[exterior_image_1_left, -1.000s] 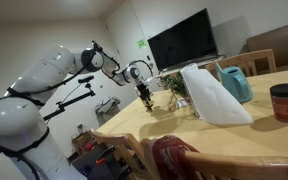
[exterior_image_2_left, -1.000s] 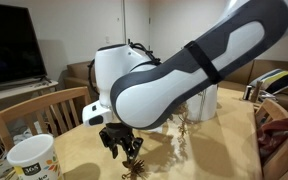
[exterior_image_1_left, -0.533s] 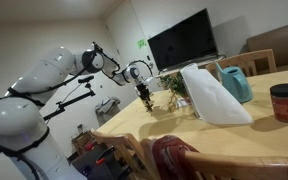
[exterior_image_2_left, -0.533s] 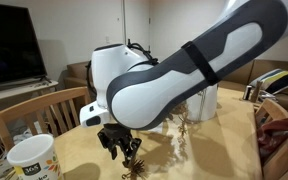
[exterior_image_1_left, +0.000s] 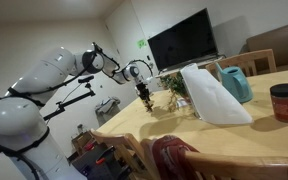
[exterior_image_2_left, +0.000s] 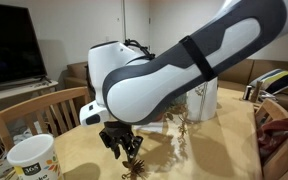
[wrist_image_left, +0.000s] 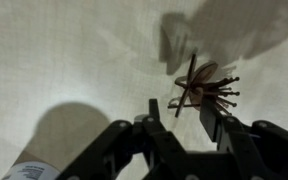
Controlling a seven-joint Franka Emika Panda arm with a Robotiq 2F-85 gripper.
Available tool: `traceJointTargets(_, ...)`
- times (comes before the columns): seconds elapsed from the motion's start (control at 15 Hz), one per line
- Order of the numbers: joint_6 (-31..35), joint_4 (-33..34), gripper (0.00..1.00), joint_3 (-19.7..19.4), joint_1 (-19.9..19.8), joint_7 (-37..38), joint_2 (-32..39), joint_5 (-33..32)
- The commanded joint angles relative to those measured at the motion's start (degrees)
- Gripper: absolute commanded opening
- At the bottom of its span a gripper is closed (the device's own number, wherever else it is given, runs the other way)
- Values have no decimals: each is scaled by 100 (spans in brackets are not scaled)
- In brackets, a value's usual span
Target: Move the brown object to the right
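Observation:
The brown object (wrist_image_left: 203, 87) is a small dark-brown clump with thin spikes sticking out, lying on the pale tabletop (wrist_image_left: 64, 50). In the wrist view it sits just beyond my fingertips, closest to the right-hand finger. My gripper (wrist_image_left: 181, 112) is open and empty, fingers pointing down at the table, with nothing between them. In an exterior view the gripper (exterior_image_2_left: 124, 150) hovers just above the table with a small dark thing (exterior_image_2_left: 133, 171) under it. It also shows in an exterior view (exterior_image_1_left: 145, 102) near the table's far corner.
A white tub (exterior_image_2_left: 29, 158) stands close to the gripper. Dried twigs (exterior_image_2_left: 179, 135) stand just beside it. A white bag (exterior_image_1_left: 214, 95), a teal jug (exterior_image_1_left: 235, 83) and a red-brown jar (exterior_image_1_left: 285, 102) are further along the table. A wooden chair (exterior_image_2_left: 39, 113) stands at the edge.

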Motion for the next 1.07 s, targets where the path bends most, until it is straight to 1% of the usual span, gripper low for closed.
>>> traceJointTargets(0.0, -575, 416, 52, -31, 104, -98, 89, 82)
traceJointTargets(0.13, -862, 547, 55, -28, 135, -90, 99, 109)
traceJointTargets(0.2, -969, 607, 55, -41, 154, -98, 112, 99)
traceJointTargets(0.27, -1053, 667, 52, -51, 172, -97, 130, 90)
traceJointTargets(0.33, -1120, 729, 53, -46, 183, -107, 152, 94)
traceJointTargets(0.4, -1178, 780, 49, -58, 195, -102, 176, 86)
traceJointTargets(0.47, -1225, 837, 51, -62, 205, -97, 205, 88)
traceJointTargets(0.73, -1115, 773, 51, -60, 89, -131, 288, -27)
traceJointTargets(0.93, -976, 678, 46, -72, -17, -207, 352, -53)
traceJointTargets(1.0, -975, 695, 48, -78, -33, -254, 383, -61)
